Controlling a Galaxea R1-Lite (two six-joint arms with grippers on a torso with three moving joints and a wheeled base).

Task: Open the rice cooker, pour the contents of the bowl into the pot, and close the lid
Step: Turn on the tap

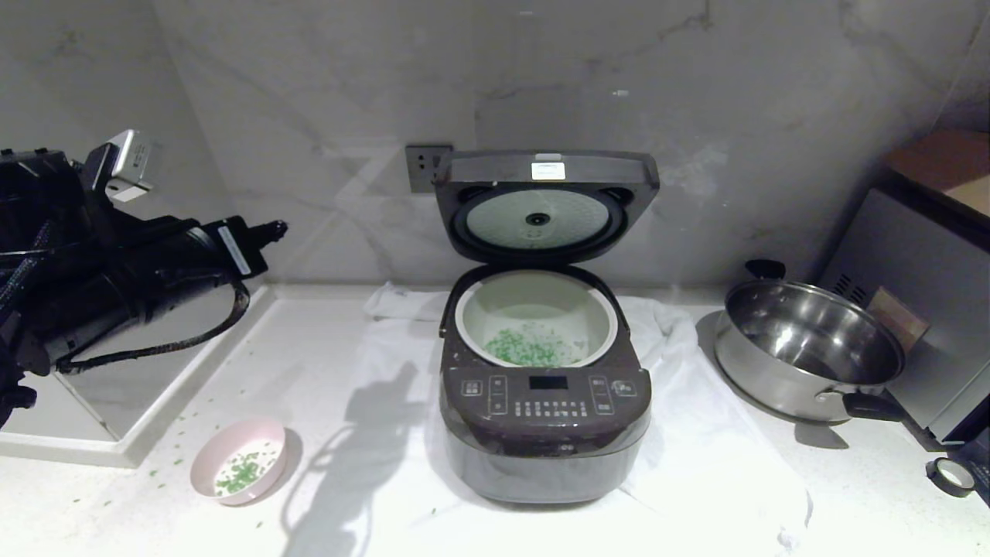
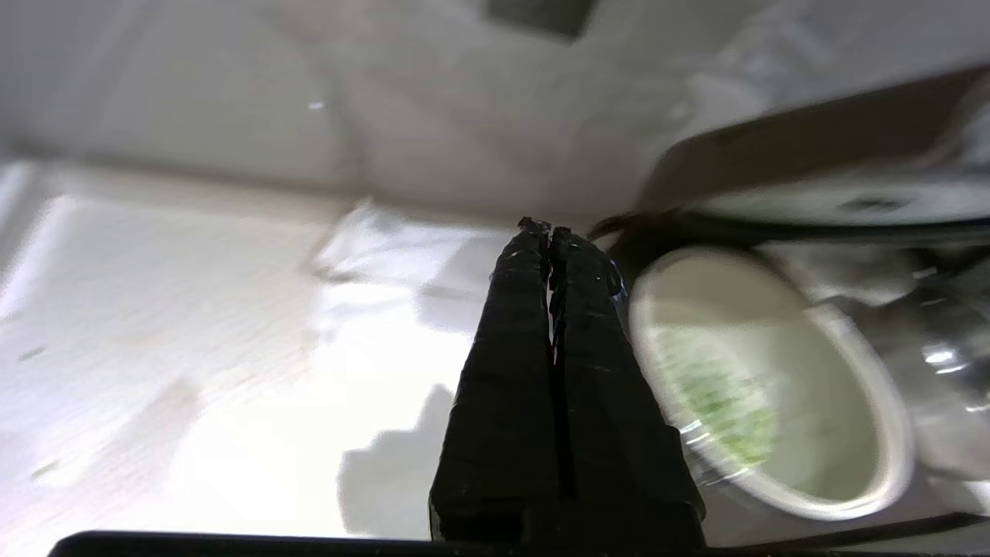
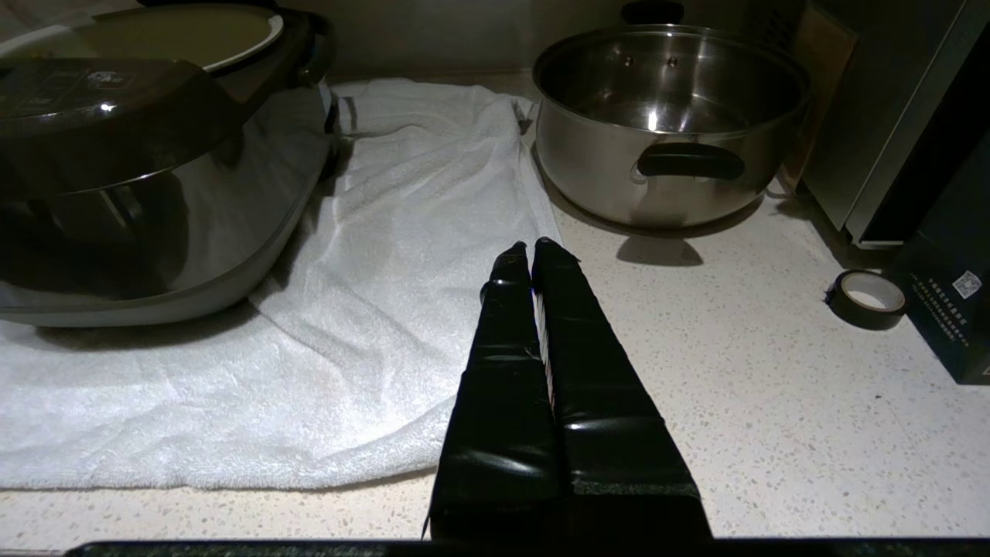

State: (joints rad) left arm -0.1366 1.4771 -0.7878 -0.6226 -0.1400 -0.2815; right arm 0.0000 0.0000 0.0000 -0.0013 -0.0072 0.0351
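Pale pink and sitting nearest the lens, the bowl (image 1: 239, 461) is resting on the bench (image 1: 325, 371) at the robot's front left, with a small heap of green bits lying in its white inside and a few more strewn on the bench around it. Standing behind it and to the right on a white towel (image 1: 696, 433), the rice cooker (image 1: 545, 402) is facing the robot, its button panel to the front. Most of the contents (image 1: 526, 346) are lying as a bright green patch on the floor of the white-rimmed pot (image 1: 536, 317). Hinged at the back, the lid (image 1: 545, 203) is standing upright against the marble wall, its silvery inner plate facing forward. Raised over the bench's left end, the left claw (image 2: 547, 229) is hanging with its fingers pressed together and gripping nothing; the lid's top edge is lying to its right and further back, at about the claw's height. Its long axis is running side to side, so closing it seems to call for a sweep across and a push forward and down. Judging by position, the left arm is the nearer. Parked low at the right, the right claw (image 3: 530, 246) is also pinched together and empty, pointing over the bench toward a steel pan (image 3: 669, 116).
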